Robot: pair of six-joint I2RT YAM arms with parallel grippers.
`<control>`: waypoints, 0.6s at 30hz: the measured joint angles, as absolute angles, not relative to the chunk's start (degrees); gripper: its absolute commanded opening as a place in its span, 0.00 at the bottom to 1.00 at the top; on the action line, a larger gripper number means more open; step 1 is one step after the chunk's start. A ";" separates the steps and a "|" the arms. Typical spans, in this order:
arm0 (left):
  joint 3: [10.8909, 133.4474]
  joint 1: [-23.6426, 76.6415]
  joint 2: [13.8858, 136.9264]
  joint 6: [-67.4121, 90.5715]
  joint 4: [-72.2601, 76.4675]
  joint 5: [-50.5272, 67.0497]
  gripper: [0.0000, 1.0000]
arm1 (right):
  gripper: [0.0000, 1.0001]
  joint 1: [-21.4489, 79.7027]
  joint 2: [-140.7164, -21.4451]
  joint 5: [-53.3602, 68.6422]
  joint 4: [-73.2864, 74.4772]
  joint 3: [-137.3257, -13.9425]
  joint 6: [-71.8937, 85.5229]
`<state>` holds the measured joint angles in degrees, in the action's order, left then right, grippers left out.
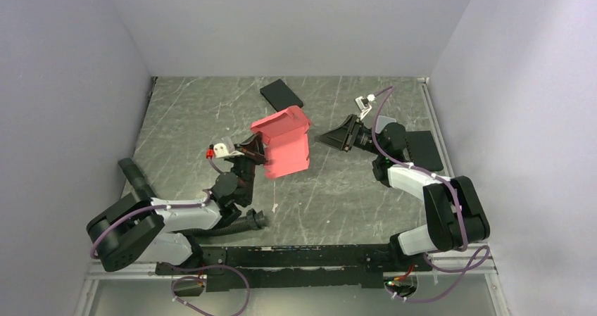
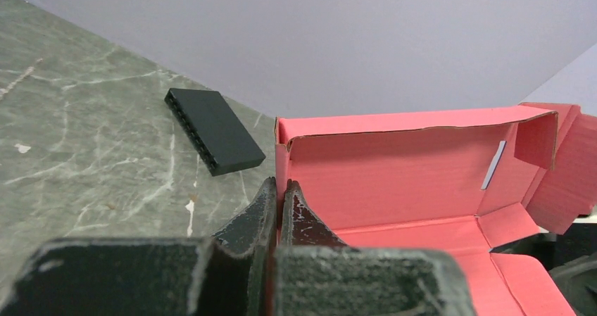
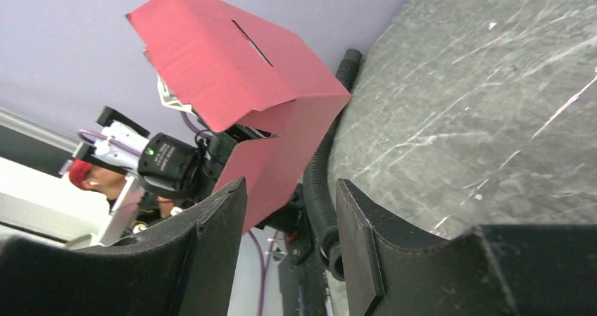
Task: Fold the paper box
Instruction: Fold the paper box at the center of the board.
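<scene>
– Starting at our left gripper point(image 2: 279, 189), what do we have?

– We see its jaws pressed together on the left side wall of the paper box point(image 2: 401, 168), one finger inside that wall and one outside. In the top view, our left gripper point(image 1: 257, 149) sits left of centre, right at the box's left edge.

– And the box itself?

– We find the paper box point(image 1: 285, 141) at the middle of the top view, pinkish-red and only partly formed. From our left wrist, its back wall stands upright across the centre and right of the frame, a floor panel runs to the lower right, and flaps bend in at the right edge. A narrow slot shows in the back wall. Its underside hangs clear of the counter point(image 1: 190, 119).

– Our right gripper point(image 3: 290, 186)?

– Its fingers stand apart with nothing between them. In the top view it sits just right of the box, pointing toward it and not touching. From that wrist, the box fills the upper left, beyond the fingertips.

– Further out?

– A black flat box point(image 1: 281, 93) lies on the grey marbled counter at upper centre, near the paper box.
</scene>
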<state>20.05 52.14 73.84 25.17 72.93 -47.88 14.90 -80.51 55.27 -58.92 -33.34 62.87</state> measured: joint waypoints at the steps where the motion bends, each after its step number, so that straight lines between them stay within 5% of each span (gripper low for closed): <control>1: 20.32 52.14 74.32 25.82 73.25 -47.75 0.00 | 0.52 15.11 -81.14 54.98 -60.18 -33.30 64.71; 18: 22.00 52.14 76.84 33.89 74.78 -43.75 0.00 | 0.49 15.57 -84.03 52.71 -72.20 -32.93 80.14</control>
<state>22.00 52.14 76.84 33.89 74.78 -43.75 15.57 -84.03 52.71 -72.20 -32.93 80.14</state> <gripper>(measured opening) 0.023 0.497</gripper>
